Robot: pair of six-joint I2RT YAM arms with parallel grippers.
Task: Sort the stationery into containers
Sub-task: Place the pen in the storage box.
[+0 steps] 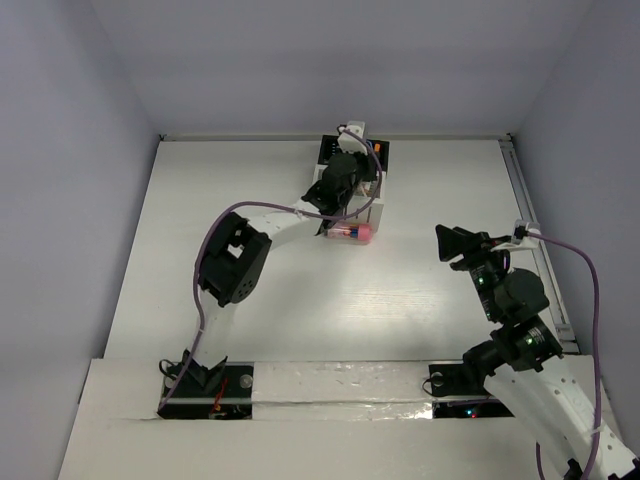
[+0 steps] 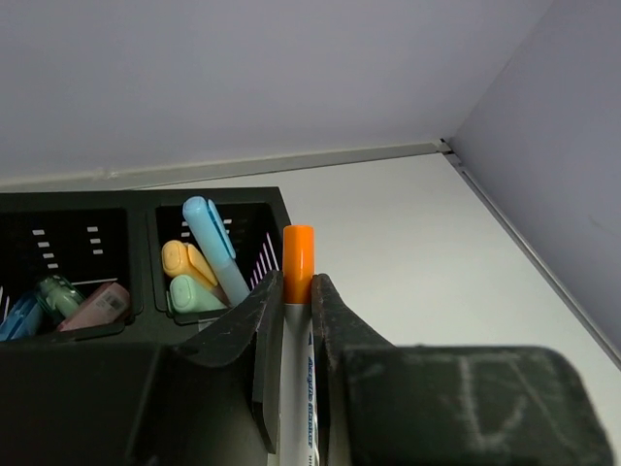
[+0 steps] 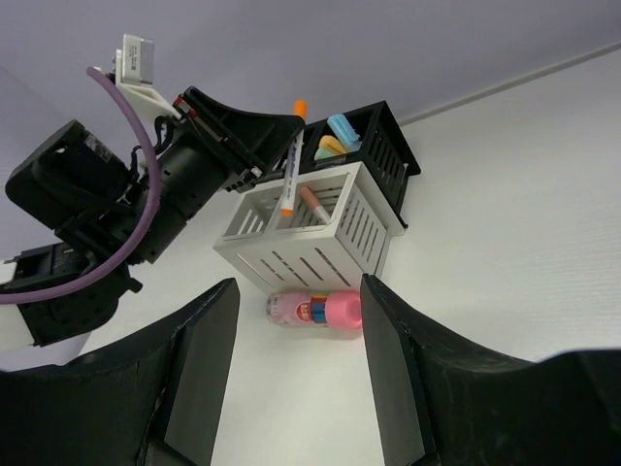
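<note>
Orange-capped marker (image 2: 298,254) upright, pinched in my left gripper (image 2: 296,289); jaws clamped on its white barrel, cap poking above the fingertips (image 2: 260,311). From the right wrist view it hangs over the white slotted box (image 3: 320,238), with its lower end about at the rim; can't tell if it is inside. White slotted box is joined to the black box (image 2: 141,262) behind it. Both sit near the far edge of the table (image 1: 250,300), close to the back wall (image 1: 300,60); bare table left, right and in front of them; side wall (image 1: 590,100) on the right is well apart.

Counts:
- Black box, right compartment: three; blue marker (image 2: 213,248), yellow-orange marker (image 2: 182,260), green marker (image 2: 192,294).
- Black box, left compartment: three; teal marker (image 2: 58,291), pink marker (image 2: 97,304), and a second blue one (image 2: 17,318) cut by the frame edge.
- White slotted box: one orange-tipped pen (image 3: 312,202) leaning in a compartment; the other compartment is partly hidden by my left arm.
- One pink cylinder (image 3: 315,311) lying on its side on the table, just beside the white box's near wall.

My right gripper (image 3: 296,286) has its jaws apart with nothing between them; it hovers over the right side of the table, well apart from the boxes, facing them.
</note>
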